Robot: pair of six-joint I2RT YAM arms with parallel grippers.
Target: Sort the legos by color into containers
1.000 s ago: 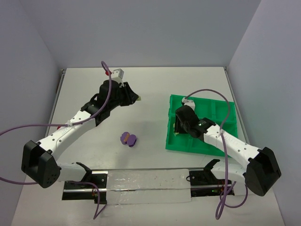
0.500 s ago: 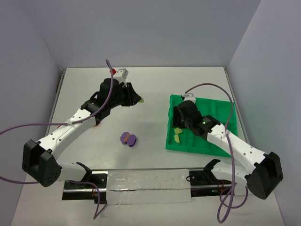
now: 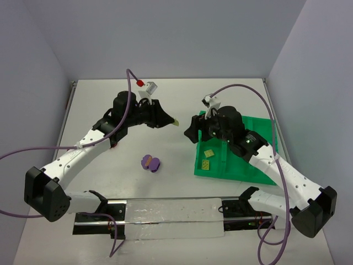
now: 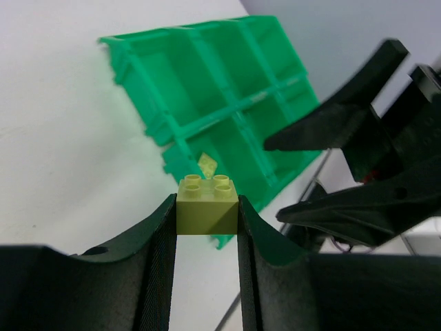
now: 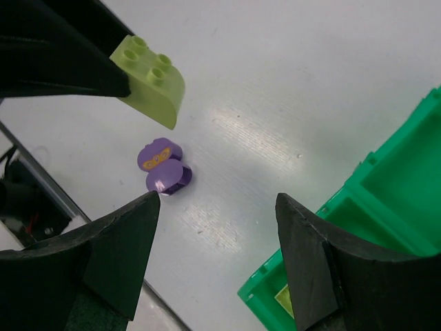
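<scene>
Right gripper (image 5: pixel 219 231) has swung up out of the bright green compartment tray (image 3: pixel 256 127). Its jaws are released, with nothing between them. Two pale yellow-green studded bricks (image 3: pixel 209 153) lie in the compartment just behind those jaws; overhead shows both, the left wrist camera only one. Left gripper (image 3: pixel 167 119) is clenched on a third yellow-green brick (image 4: pixel 207 207). The right wrist view alone catches that brick's rounded edge, with the purple bricks (image 5: pixel 164 167) lying ahead of its jaws.

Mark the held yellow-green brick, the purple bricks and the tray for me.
yellow-green brick (image 4: pixel 207 214): left wrist view, its front face.
purple bricks (image 5: pixel 158 157): right wrist view, farther one's top.
green tray (image 4: pixel 172 76): left wrist view, bare compartment floor.
</scene>
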